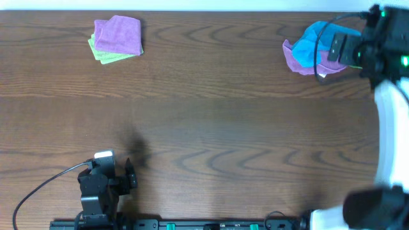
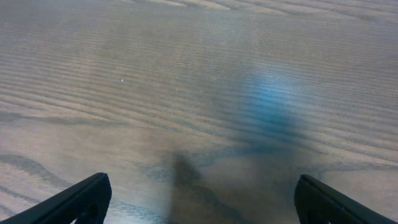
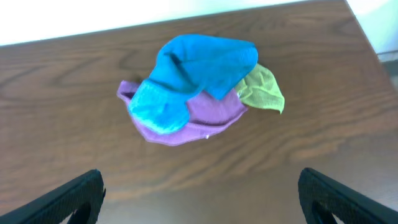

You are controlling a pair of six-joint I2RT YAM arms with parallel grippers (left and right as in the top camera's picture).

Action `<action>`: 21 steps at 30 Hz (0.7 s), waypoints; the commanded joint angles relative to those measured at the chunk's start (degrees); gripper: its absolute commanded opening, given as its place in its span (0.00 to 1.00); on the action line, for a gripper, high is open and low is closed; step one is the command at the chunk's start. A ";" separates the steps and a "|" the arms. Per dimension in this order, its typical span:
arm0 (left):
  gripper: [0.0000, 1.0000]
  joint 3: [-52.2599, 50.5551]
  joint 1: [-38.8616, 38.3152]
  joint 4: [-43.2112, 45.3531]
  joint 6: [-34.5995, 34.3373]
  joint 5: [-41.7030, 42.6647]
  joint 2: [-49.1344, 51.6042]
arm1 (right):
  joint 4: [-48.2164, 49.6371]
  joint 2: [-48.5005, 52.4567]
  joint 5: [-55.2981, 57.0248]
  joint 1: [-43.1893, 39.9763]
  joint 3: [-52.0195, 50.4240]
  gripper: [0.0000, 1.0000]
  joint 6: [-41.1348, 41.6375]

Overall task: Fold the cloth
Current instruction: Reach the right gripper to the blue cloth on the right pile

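Note:
The sky-blue cloth (image 1: 314, 39) lies crumpled at the far right of the table, on top of a purple cloth (image 1: 295, 61). In the right wrist view the blue cloth (image 3: 193, 68) sits in the upper middle, bunched and unfolded. My right gripper (image 3: 199, 199) is open and empty, held above the table short of the cloth; in the overhead view the right gripper (image 1: 344, 48) hangs over the pile's right side. My left gripper (image 2: 199, 202) is open and empty over bare wood; in the overhead view the left gripper (image 1: 130, 174) sits at the near left.
Under the blue cloth lie the purple cloth (image 3: 205, 115) and a light-green cloth (image 3: 262, 92). A folded purple cloth (image 1: 118, 35) on a folded light-green cloth (image 1: 104, 56) sits at the far left. The table's back edge runs just behind both piles.

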 commanded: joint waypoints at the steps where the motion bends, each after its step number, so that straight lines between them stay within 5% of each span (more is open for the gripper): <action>1: 0.95 -1.11 -0.17 -0.72 0.37 -0.57 -0.35 | -1.55 9.25 -0.28 -1.16 8.15 0.99 0.94; 10: 0.95 -1.11 -0.17 -0.72 0.37 -0.57 -0.35 | -1.22 26.47 -1.55 -1.44 19.19 0.99 0.98; 21: 0.95 -1.11 -0.17 -0.72 0.37 -0.57 -0.35 | -1.55 27.61 -3.93 -0.96 18.91 0.99 1.03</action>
